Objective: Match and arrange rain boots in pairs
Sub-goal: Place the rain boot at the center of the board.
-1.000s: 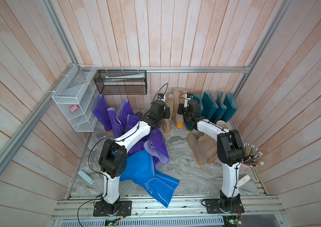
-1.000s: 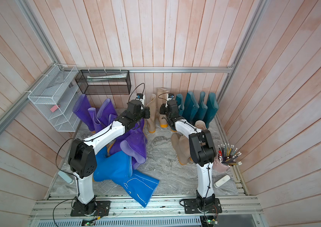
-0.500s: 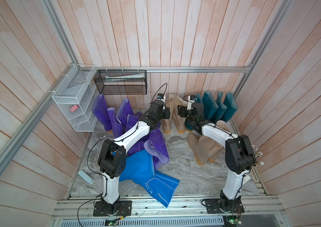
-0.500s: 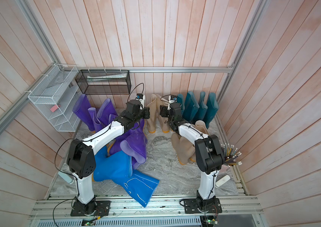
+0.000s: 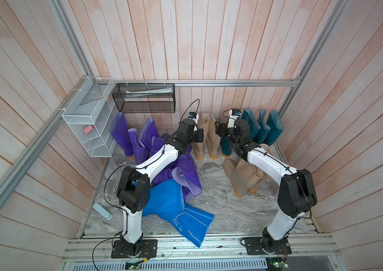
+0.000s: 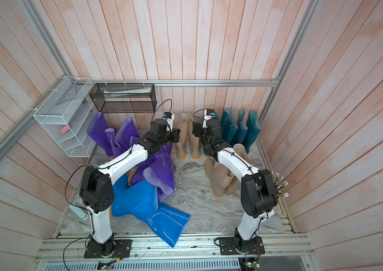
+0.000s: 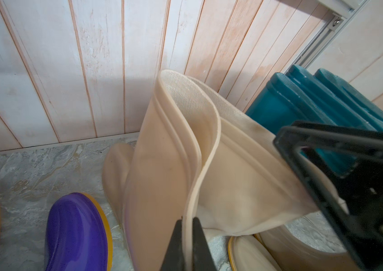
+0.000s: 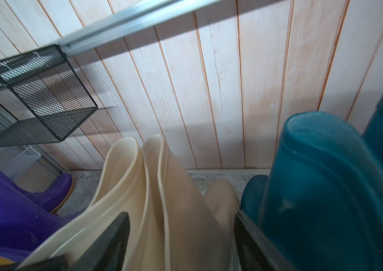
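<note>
Two beige rain boots stand side by side against the back wall. My left gripper is shut on the thin rim of the left beige boot. My right gripper is open, its jaws wide on either side of the right beige boot without pinching it. Dark teal boots stand in a row to the right. Purple boots stand and lie at the left. Bright blue boots lie at the front. Two more beige boots lie under the right arm.
A white wire shelf hangs on the left wall and a black mesh basket on the back wall. A cup of pencils stands at the right edge. A pale bottle lies at the front left.
My right gripper has opened and let go of the right beige boot's rim, and its elbow has swung toward the front right. My left gripper has kept its hold.
</note>
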### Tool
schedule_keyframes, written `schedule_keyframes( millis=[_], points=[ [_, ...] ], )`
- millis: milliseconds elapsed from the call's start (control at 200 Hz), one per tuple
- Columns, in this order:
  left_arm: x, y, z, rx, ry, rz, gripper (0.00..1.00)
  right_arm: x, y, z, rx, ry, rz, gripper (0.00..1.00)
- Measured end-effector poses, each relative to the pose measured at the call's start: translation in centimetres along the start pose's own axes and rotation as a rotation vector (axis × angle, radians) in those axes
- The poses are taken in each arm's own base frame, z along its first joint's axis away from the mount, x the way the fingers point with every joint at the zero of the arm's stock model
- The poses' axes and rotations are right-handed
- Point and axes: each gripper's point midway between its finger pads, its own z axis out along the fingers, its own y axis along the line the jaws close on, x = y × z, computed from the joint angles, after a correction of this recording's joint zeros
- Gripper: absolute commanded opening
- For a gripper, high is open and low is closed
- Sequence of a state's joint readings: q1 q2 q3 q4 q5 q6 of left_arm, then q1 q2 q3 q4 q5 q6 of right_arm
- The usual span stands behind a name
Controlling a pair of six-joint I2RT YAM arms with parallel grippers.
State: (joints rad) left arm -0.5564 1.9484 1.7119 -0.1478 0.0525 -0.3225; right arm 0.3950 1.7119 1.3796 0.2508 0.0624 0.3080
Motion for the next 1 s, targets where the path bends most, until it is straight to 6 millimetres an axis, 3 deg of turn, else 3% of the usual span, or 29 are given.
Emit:
schedule_keyframes(
  millis=[185, 340, 480, 555, 745, 810, 885, 1000],
  points=[
    [-0.6, -1.3, -0.2, 0.063, 0.005, -0.03, 0.04, -4.9, 0.9, -3.5, -0.009, -0.093, -0.025, 0.76],
    [-0.3, -1.9, 0.2, 0.108, 0.018, -0.058, 0.17, -7.1, 1.0, -5.6, -0.01, -0.138, -0.038, 0.77],
    [-0.5, -2.4, 0.3, 0.153, 0.014, -0.084, 0.42, -6.6, 0.6, -6.8, -0.007, -0.123, -0.042, 0.77],
    [-0.8, -2.6, 0.2, 0.175, 0.006, -0.084, 0.65, -5.7, 0.5, -7.3, -0.009, -0.095, -0.044, 0.78],
    [-0.6, -2.9, -0.3, 0.204, 0.014, -0.075, 0.98, -5.5, 0.9, -9.7, -0.039, -0.069, -0.045, 0.77],
    [-1.0, -3.3, -1.4, 0.216, 0.018, -0.057, 1.0, -6.2, 1.4, -11.1, -0.054, -0.085, -0.047, 0.77],
    [-2.9, -4.0, -3.6, 0.229, -0.012, -0.024, 1.0, -7.3, 2.6, -12.6, -0.078, -0.112, -0.061, 0.76],
    [-7.5, -5.2, -9.4, 0.244, -0.117, 0.029, 1.0, -7.5, 7.2, -15.2, -0.174, -0.135, -0.117, 0.76]
  ],
)
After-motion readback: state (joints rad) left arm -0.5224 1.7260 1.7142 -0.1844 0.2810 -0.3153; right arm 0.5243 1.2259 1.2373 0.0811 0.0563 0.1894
